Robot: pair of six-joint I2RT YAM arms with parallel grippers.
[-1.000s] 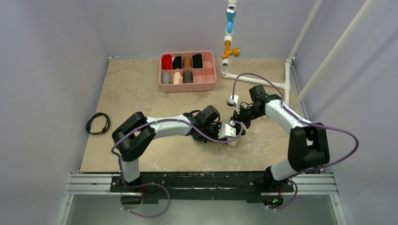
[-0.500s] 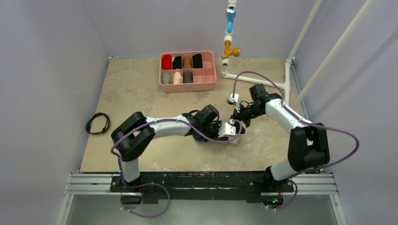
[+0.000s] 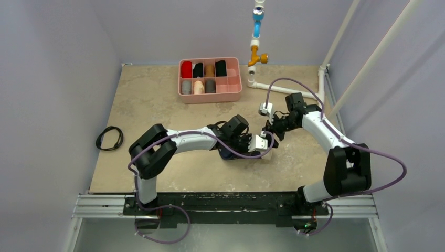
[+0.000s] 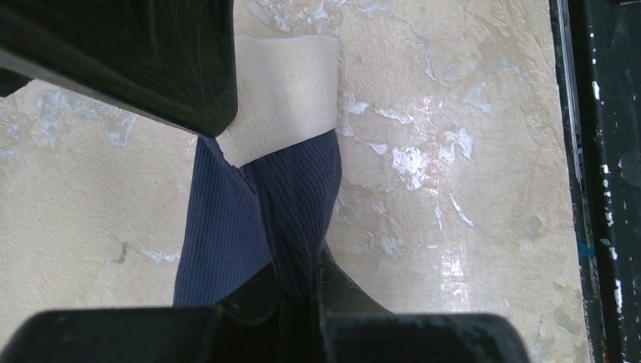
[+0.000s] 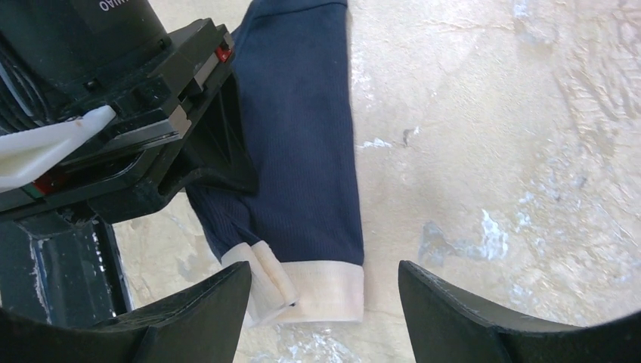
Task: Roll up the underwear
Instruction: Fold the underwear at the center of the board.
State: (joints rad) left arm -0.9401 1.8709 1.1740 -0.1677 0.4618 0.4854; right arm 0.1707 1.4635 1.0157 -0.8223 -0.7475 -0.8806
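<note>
Drawn slightly back since a second ago, from above: right gripper (image 3: pixel 269 132), just beyond left gripper (image 3: pixel 249 150), low over table (image 3: pixel 157 105). From left wrist: clamped on a raised fold of underwear (image 4: pixel 219 227), rest lying flat, cream band (image 4: pixel 283 83) at far end. From right wrist: fingers (image 5: pixel 178 318) spread, hovering over that band, long axis running straight away.

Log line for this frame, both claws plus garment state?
left claw: shut on underwear, pinching navy fabric | right claw: open, above cream band | underwear: long strip on table, not yet rolled
</note>
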